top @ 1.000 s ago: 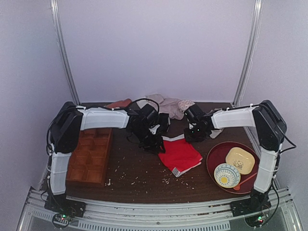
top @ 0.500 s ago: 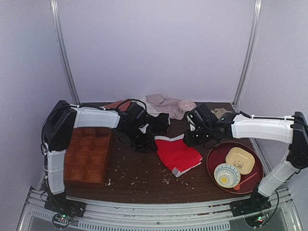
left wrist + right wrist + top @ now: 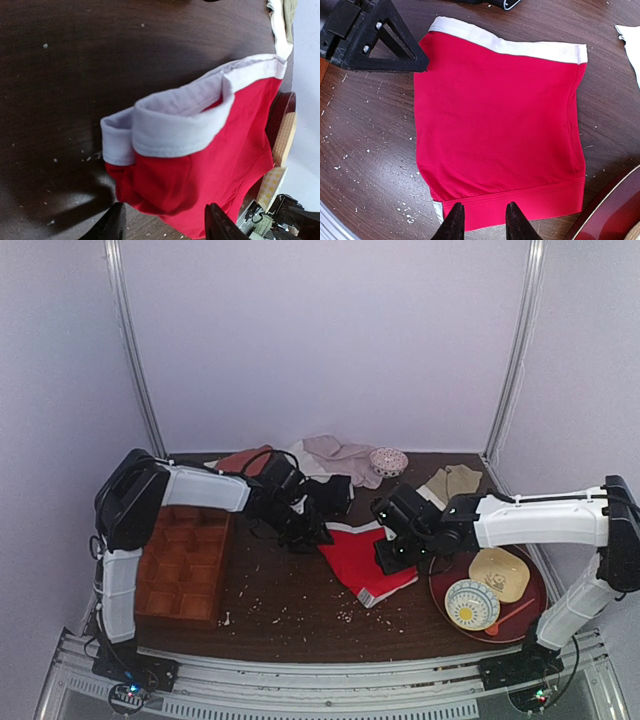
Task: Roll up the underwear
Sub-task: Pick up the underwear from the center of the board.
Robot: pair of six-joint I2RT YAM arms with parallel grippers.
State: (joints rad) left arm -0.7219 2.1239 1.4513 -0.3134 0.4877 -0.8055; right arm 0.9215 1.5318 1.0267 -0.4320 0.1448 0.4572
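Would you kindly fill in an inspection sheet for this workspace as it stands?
Surface: dark wooden table, strewn with pale crumbs.
Job's things: red underwear lying flat, not yet rolled, white waistband at the far side.
Clutter: compartment tray on the left; red plate with dishes on the right; loose garments and a small bowl at the far edge.
Claws: left claw open at a waistband corner; right claw open over the hem; neither holds anything.
Cables: black cable looping over the left arm.
Surroundings: pale walls, two metal posts; a metal frame rail along the near edge.
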